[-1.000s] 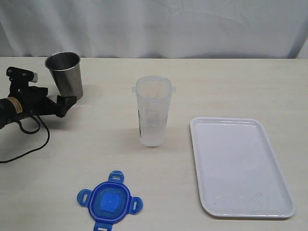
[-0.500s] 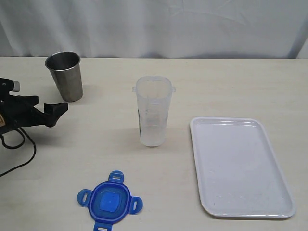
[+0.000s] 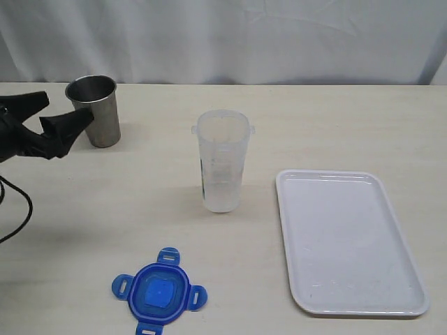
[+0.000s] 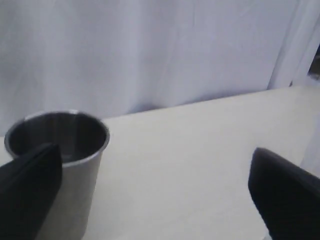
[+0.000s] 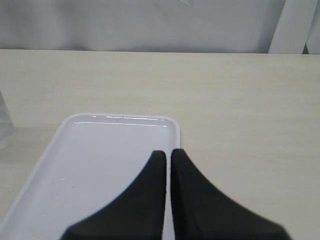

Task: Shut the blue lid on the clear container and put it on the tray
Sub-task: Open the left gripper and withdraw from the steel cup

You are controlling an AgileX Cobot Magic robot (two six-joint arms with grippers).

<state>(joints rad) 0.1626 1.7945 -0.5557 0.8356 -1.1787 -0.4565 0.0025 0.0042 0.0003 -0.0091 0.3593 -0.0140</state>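
The blue lid (image 3: 159, 293) lies flat near the table's front edge, left of centre. Standing upright and uncovered mid-table is the clear container (image 3: 222, 171); a sliver of it shows at the edge of the right wrist view (image 5: 4, 125). The white tray (image 3: 349, 241) lies to its right, with nothing on it. My left gripper (image 3: 68, 105) is open at the far left, far from the lid, and holds nothing. In its own view (image 4: 154, 152) the fingers are spread wide. My right gripper (image 5: 167, 152) is shut and empty, in front of the tray (image 5: 100, 160); the exterior view does not show it.
A steel cup (image 3: 96, 110) stands at the back left, right beside my left gripper's fingers (image 3: 70, 120); it also fills one side of the left wrist view (image 4: 55, 150). A white curtain hangs behind the table. A black cable trails at the left edge.
My left gripper has swung up and back to the left, still open. The lid, container and tray have not moved.
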